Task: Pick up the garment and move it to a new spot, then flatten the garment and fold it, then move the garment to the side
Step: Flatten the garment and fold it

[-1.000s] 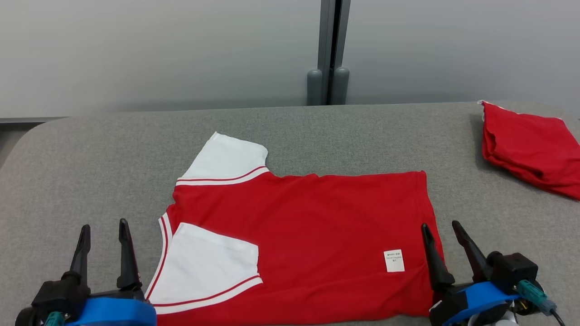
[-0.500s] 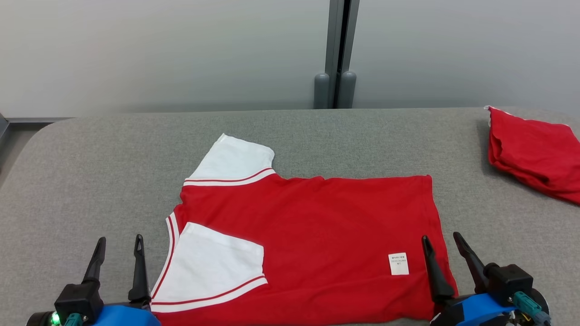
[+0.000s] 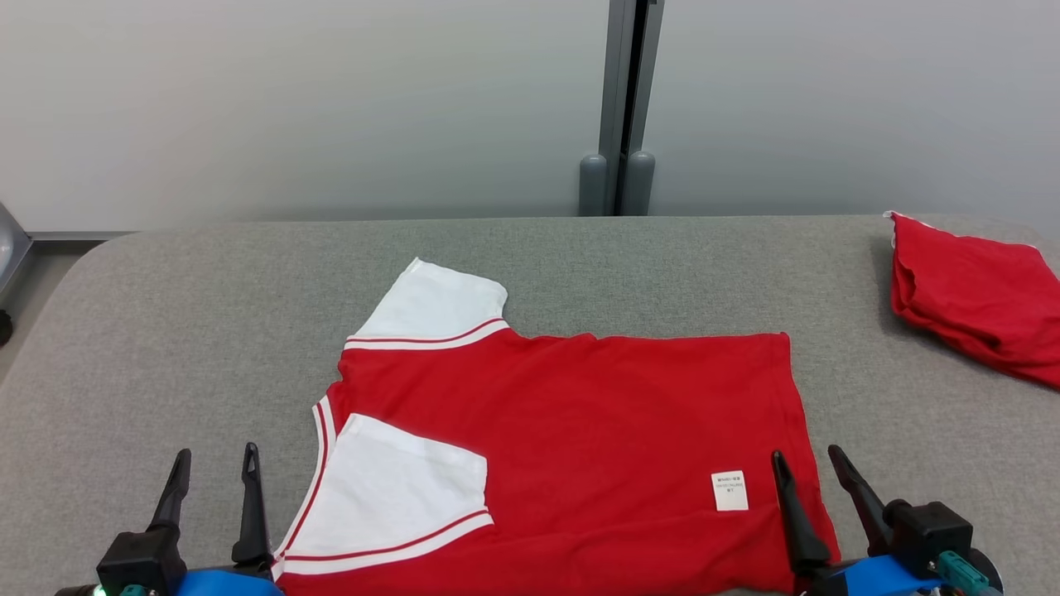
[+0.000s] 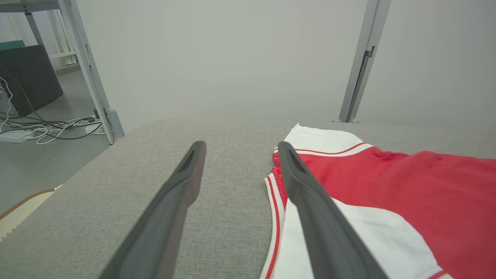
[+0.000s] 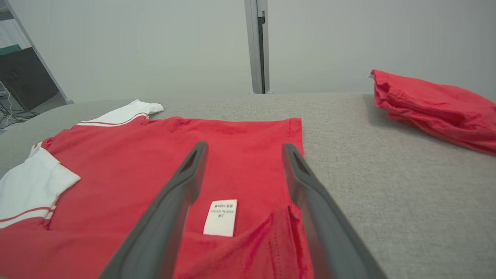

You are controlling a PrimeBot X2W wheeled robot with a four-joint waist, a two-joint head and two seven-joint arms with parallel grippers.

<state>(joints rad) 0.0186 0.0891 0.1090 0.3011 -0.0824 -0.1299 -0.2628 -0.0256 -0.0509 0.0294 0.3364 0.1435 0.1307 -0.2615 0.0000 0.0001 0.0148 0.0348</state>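
Grey padded table (image 3: 166, 314), red-and-white shirt (image 3: 580, 430) flat mid-frame, left gripper (image 3: 217, 451) lower left spread, right gripper (image 3: 805, 453) lower right spread, red bundle (image 3: 969, 290) upper right

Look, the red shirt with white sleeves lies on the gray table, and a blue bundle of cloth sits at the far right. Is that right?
Not quite: the bundle of cloth at the far right is red, not blue, as the head view shows. The red shirt with white sleeves does lie on the gray table.

The red-and-white fabric garment (image 3: 571, 430) was cut off by the head view's lower edge; print on its white label (image 3: 729, 491) was unreadable.
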